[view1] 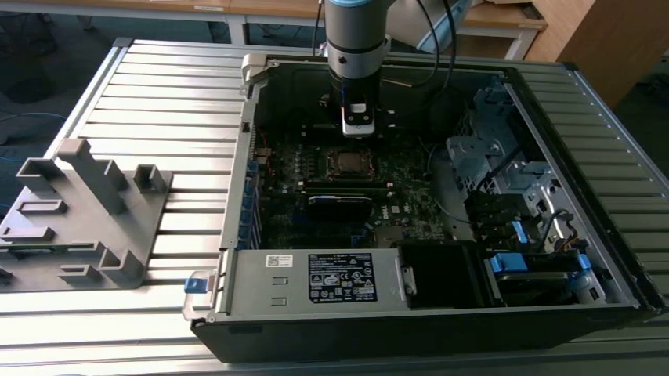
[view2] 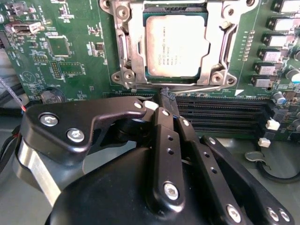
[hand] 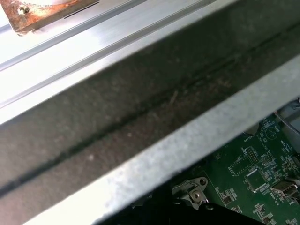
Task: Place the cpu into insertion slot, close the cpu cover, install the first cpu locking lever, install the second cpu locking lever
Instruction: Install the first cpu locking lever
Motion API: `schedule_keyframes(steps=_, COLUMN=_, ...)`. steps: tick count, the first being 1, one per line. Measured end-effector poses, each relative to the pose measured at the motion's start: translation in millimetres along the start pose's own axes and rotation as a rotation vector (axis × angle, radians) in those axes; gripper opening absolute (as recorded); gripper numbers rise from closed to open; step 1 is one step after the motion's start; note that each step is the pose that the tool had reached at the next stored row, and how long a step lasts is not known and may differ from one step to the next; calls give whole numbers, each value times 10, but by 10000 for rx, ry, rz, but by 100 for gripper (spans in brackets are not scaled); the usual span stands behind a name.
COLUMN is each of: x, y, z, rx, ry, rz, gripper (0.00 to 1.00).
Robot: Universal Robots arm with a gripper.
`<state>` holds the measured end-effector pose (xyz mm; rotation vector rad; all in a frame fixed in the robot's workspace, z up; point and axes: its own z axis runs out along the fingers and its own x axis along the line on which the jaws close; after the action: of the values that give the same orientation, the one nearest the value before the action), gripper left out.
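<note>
Centre of the exterior view: chip (view1: pixel 347 162) sits in its socket (view1: pixel 330 160), cover (view2: pixel 132 51) apparently flat around it in the second wrist view, holding it down; gripper (view1: pixel 358 133) hangs just above in frame, fingers pressed together on nothing visible, fit for pushing.

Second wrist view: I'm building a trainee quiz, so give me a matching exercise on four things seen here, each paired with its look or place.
1. cpu
2. cpu cover
3. gripper
4. memory slots

a. long black rows beside the silvery frame
b. silvery frame with an open centre
c. dull grey square inside the frame
d. black, shut, tip close to the frame's edge

Pairs: 1-c, 2-b, 3-d, 4-a
</note>
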<state>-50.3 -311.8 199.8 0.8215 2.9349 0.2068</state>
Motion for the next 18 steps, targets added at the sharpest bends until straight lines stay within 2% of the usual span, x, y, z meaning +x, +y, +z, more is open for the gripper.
schedule_keyframes(steps=12, x=8, y=6, z=2, rx=-30, ry=18, rz=4, gripper=11)
schedule_keyframes(steps=18, x=9, y=3, z=19, rx=-34, ry=7, rz=2, gripper=11)
